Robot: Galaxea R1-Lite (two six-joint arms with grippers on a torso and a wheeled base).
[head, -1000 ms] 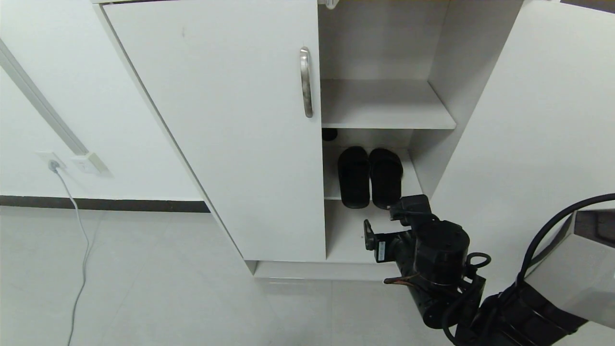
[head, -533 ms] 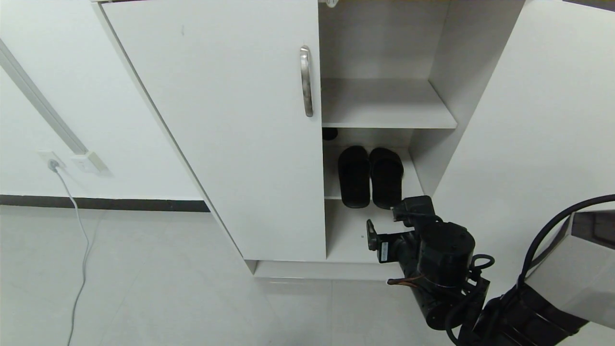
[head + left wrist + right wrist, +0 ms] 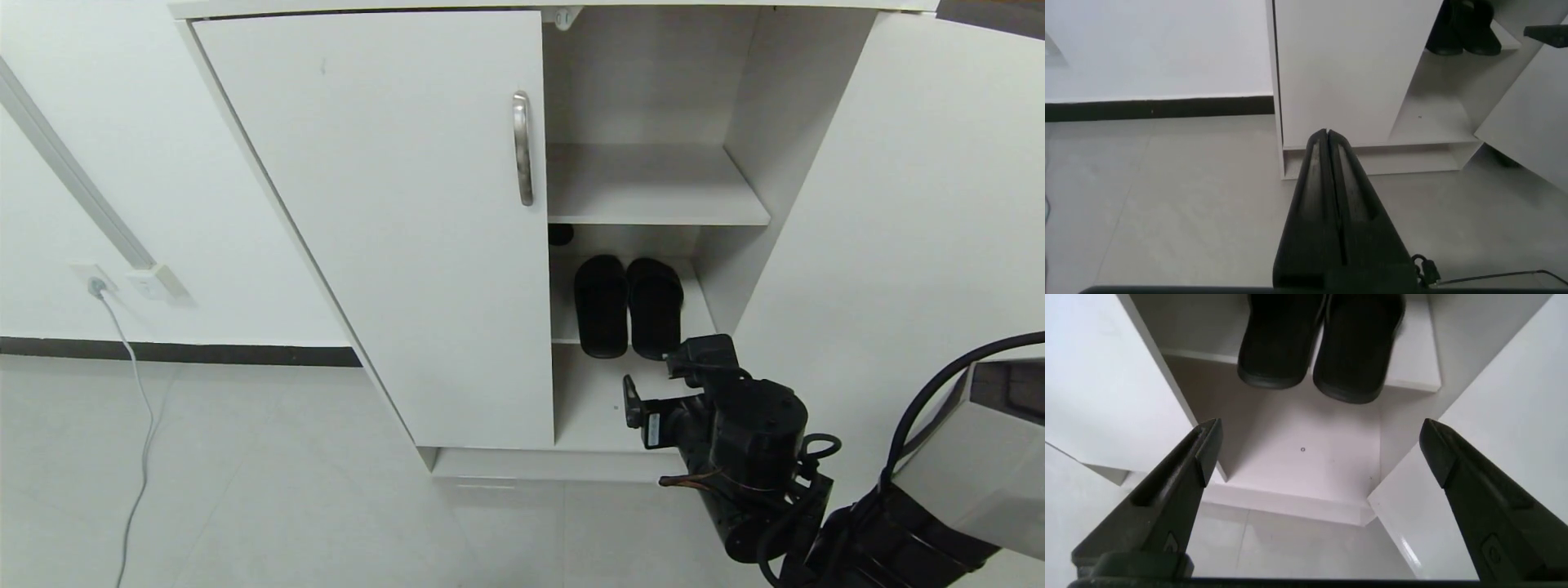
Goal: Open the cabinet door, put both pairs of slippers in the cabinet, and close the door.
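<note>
Slippers (image 3: 604,306) on shelf (image 3: 562,314), right hand (image 3: 658,377) spread wide before them — left hand (image 3: 1327,140) pressed together

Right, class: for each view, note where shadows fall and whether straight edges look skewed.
Head view: the cabinet's upright edges splay toward the top; soft shade under the shelf above the black slippers. Right wrist view: the right gripper reads dark against white panels. Left wrist view: floor darker at the right, near the open door.
</note>
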